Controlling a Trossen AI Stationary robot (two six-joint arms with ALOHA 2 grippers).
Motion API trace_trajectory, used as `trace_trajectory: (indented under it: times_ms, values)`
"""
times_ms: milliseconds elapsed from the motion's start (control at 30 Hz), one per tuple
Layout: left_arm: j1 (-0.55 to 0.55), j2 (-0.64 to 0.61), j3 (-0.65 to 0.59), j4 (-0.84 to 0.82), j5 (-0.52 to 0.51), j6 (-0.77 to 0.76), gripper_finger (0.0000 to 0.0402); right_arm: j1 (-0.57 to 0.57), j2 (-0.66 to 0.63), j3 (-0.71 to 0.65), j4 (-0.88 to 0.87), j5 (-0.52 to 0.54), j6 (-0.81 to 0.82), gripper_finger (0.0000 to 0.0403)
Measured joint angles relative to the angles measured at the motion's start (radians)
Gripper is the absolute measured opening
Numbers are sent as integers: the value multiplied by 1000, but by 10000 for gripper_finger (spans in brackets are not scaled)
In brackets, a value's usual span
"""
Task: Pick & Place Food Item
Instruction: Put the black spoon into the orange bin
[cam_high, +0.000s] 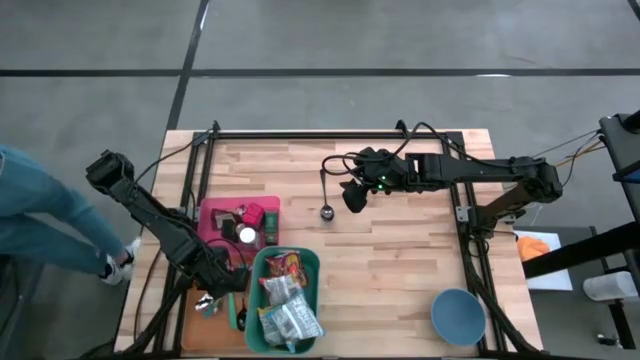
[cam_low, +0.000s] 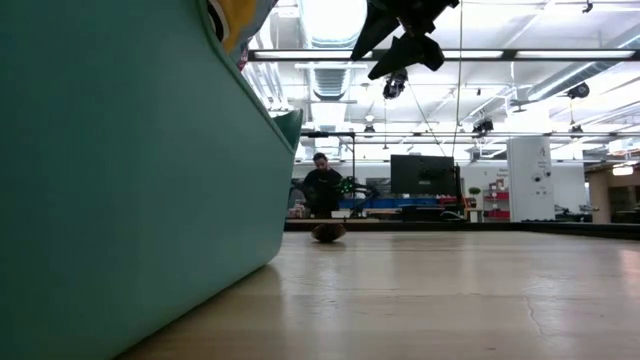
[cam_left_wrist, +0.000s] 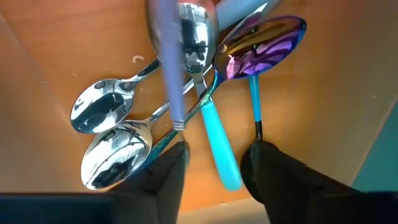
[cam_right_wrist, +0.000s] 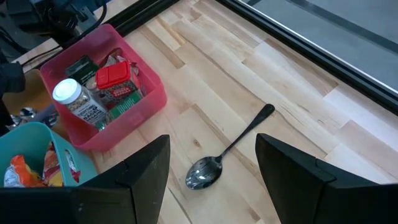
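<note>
My left gripper (cam_high: 218, 298) points down into an orange tray (cam_left_wrist: 50, 62) of spoons at the table's near left. It is open, and its fingers stand on either side of a turquoise-handled spoon's handle end (cam_left_wrist: 222, 163) with a gap on each side. Food packets (cam_high: 285, 292) lie in a teal bin (cam_high: 312, 262). A jar (cam_right_wrist: 79, 99) and a red packet (cam_right_wrist: 113, 77) sit in a pink bin (cam_high: 208, 212). My right gripper (cam_right_wrist: 214, 186) hangs open above a metal spoon (cam_right_wrist: 205, 172) lying flat on the table.
A blue bowl (cam_high: 458, 316) stands at the near right corner. A black frame rail (cam_high: 330, 134) runs along the far edge. The teal bin's wall (cam_low: 120, 170) fills the low view's left. A person's leg (cam_high: 40, 205) shows beside the table's left. Bare wood lies between the bins and the bowl.
</note>
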Motion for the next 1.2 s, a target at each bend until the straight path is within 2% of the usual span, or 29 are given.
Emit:
trace_trajectory:
  times_ms: [200,367,533,733,967,1067,1200]
  values:
    - [1,-5,14,6,12,0,231,0,0,0,0,0,0,233]
    - [5,-67,42,-52,12,-18,238,0,0,0,0,0,0,233]
    - [18,-188,80,-165,-15,-53,239,0,0,0,0,0,0,233]
    - [19,-298,149,-311,-251,-55,239,0,0,0,0,0,0,233]
    - [37,-352,184,-341,-571,4,239,0,0,0,0,0,0,233]
    - [72,-354,185,-321,-631,66,239,0,0,0,0,0,0,233]
    - [160,-345,185,-282,-635,181,239,0,0,0,0,0,0,233]
